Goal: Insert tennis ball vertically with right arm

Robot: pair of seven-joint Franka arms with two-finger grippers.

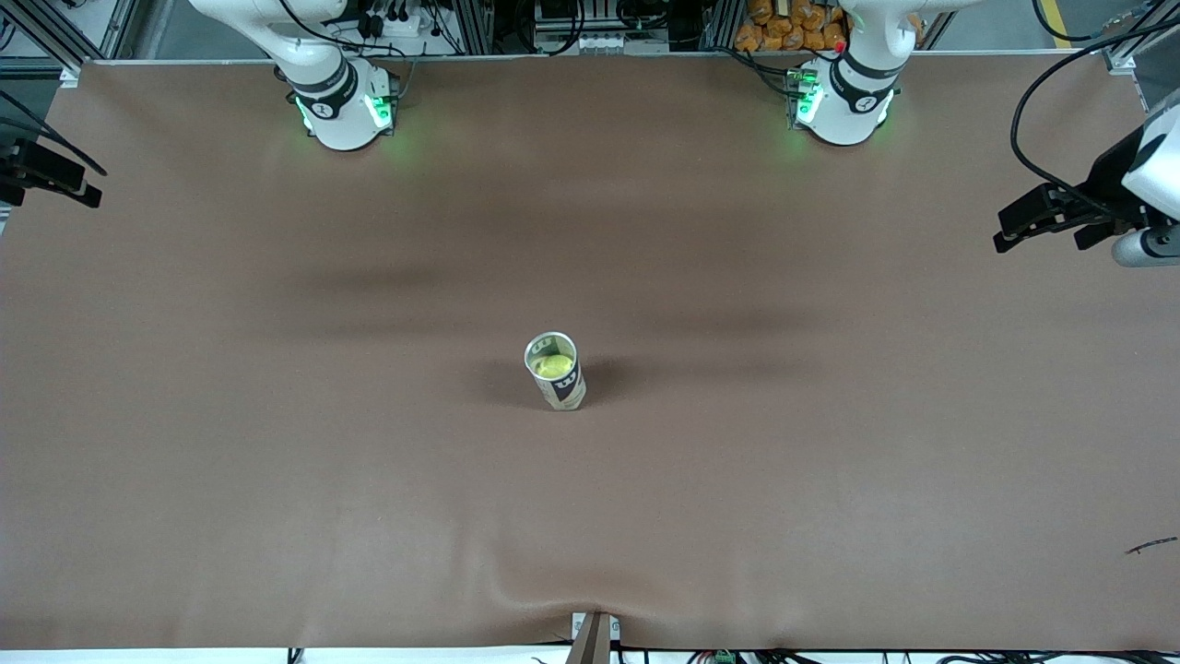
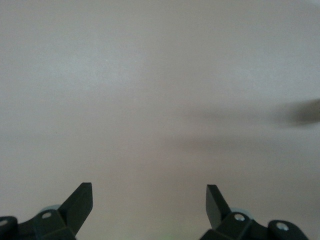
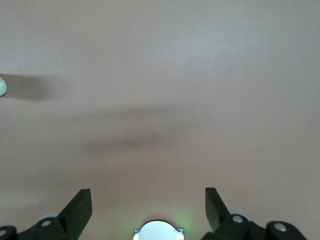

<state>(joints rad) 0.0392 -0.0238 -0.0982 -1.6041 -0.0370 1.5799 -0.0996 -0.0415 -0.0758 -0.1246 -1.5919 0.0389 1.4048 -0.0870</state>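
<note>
From the front we see the can (image 1: 556, 371) upright mid-table, tennis ball (image 1: 552, 365) already inside, well apart from both raised arms. Our left gripper (image 2: 149, 202) is spread wide over bare table (image 2: 160, 90). Our right gripper (image 3: 148, 205) likewise gapes, empty.

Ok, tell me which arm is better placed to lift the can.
Right, narrowly: the can stands slightly nearer that arm's base. Right hand and left hand both wait open at the table's ends.
</note>
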